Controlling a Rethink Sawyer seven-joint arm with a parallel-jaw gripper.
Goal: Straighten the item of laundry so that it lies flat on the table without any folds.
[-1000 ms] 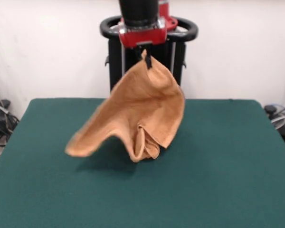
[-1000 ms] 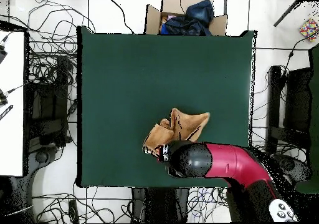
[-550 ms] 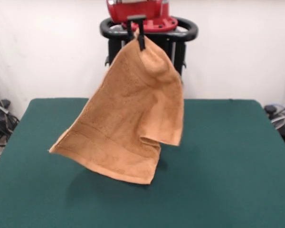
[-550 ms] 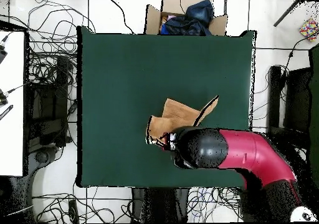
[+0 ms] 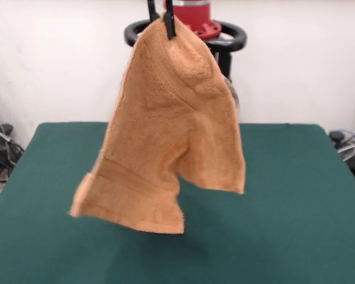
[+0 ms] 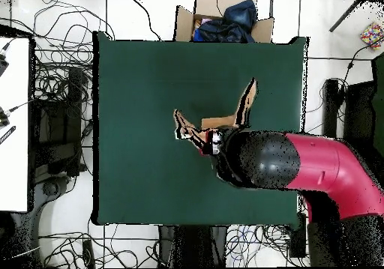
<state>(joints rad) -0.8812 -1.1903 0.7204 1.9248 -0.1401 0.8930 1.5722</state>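
Pincer (image 5: pixel 160 13) grips towel (image 5: pixel 168 136) corner; towel hangs above table (image 5: pixel 296 201).

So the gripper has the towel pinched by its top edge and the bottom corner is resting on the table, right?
Not quite. The gripper does pinch the towel at its top, but the front view shows no corner resting on the table: the towel hangs wholly in the air, its lower edge clear of the green top.

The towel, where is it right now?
In the front view the towel hangs mid-frame from the end effector, apparently clear of the green table.
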